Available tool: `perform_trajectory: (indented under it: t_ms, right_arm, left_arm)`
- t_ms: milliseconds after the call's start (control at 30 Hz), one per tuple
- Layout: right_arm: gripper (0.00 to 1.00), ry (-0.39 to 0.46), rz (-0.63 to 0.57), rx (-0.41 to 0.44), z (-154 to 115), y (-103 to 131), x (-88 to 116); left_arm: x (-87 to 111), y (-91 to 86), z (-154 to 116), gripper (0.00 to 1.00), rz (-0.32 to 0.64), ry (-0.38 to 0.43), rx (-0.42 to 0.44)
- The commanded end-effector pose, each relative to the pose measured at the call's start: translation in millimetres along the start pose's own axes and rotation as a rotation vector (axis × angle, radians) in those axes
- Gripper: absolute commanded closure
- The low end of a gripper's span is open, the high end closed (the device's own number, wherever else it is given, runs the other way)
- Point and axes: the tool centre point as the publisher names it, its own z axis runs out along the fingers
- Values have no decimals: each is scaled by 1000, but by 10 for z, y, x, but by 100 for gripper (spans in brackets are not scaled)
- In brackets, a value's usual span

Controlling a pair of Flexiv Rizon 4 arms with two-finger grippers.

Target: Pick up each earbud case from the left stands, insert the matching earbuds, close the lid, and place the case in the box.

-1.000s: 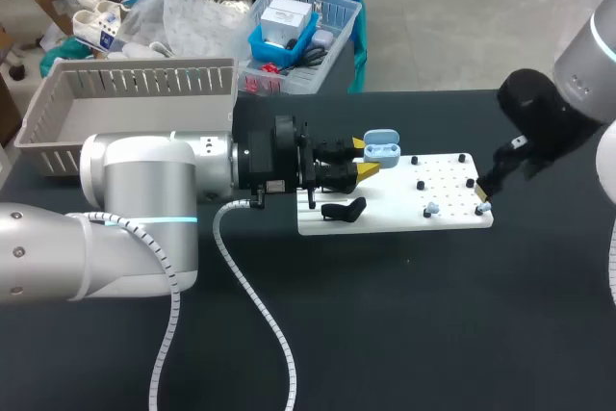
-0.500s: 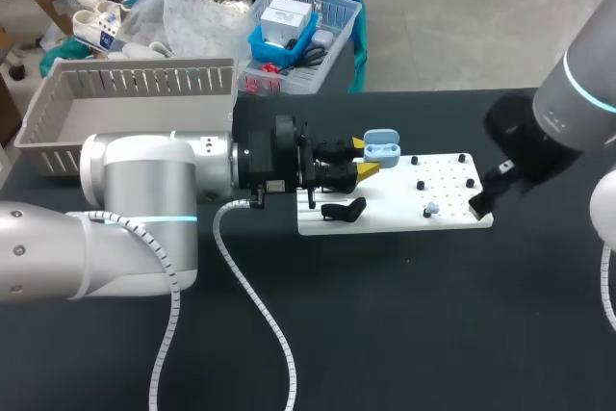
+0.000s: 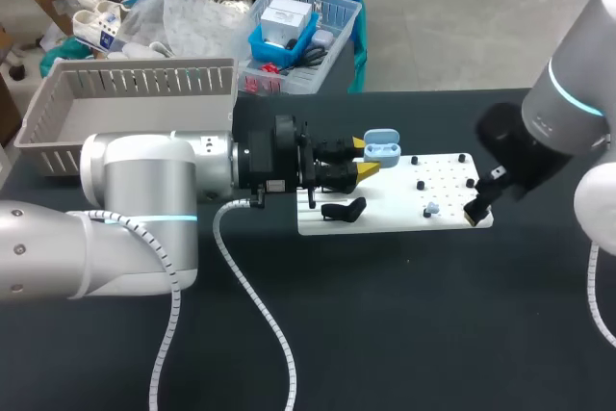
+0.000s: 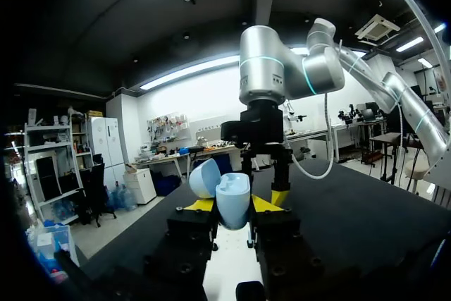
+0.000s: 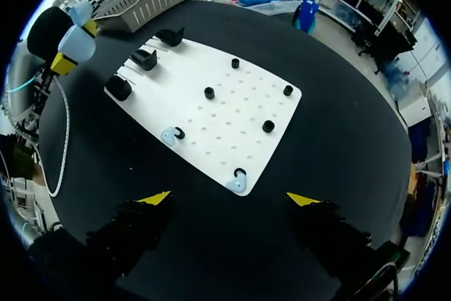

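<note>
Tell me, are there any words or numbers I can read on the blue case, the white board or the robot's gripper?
None: no word, number or sign shows on the light blue earbud case, the white board, the earbuds standing on it, or the left gripper holding the case.

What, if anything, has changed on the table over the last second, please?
The open right end effector drifted slightly leftward in the head view, over the white board's right edge. The left end effector stayed shut on the open blue earbud case; nothing else moved.
</note>
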Motion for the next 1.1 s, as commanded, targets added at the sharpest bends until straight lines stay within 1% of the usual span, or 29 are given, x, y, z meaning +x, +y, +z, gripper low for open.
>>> perform_trajectory:
  t_ms: [33, 100, 167, 300, 367, 467, 500, 567, 633, 700, 800, 833, 900, 967, 1100]
  right_arm:
    - [2, 8, -4, 1, 38, 6, -34]
    - [3, 16, -8, 1, 52, 12, -39]
    - [7, 18, -10, -1, 65, 17, -36]
    - [26, 23, -12, -4, 88, 23, -26]
    - [35, 45, -17, -1, 101, 25, -28]
    - [29, 49, -18, 2, 107, 25, -29]
    - [29, 49, -18, 3, 107, 25, -29]
    - [33, 49, -16, 5, 102, 19, -29]
    - [35, 47, -14, 7, 100, 16, -30]
    - [42, 48, -14, 7, 99, 13, -39]
    - [42, 60, -18, 8, 106, 8, -50]
    - [46, 61, -19, 8, 107, 5, -50]
    - [46, 63, -19, 8, 106, -1, -51]
    - [50, 64, -20, 7, 104, -5, -54]
    - [51, 66, -22, 4, 122, -18, -58]
  left_arm:
    - [8, -3, 1, 100, 2, -3, -4]
    - [8, -3, 1, 100, 2, -3, -4]
    - [8, -3, 1, 100, 2, -3, -4]
    - [8, -3, 1, 100, 2, -3, -4]
    - [8, -3, 1, 100, 2, -3, -4]
    - [8, -3, 1, 100, 2, -3, -4]
    - [8, -3, 1, 100, 2, -3, -4]
    - [8, -3, 1, 100, 2, -3, -4]
    - [8, -3, 1, 100, 2, -3, -4]
    - [8, -3, 1, 100, 2, -3, -4]
    - [8, -3, 1, 100, 2, -3, -4]
    - [8, -3, 1, 100, 2, -3, -4]
    - [8, -3, 1, 100, 2, -3, -4]
    - [8, -3, 1, 100, 2, -3, -4]
    - [8, -3, 1, 100, 2, -3, -4]
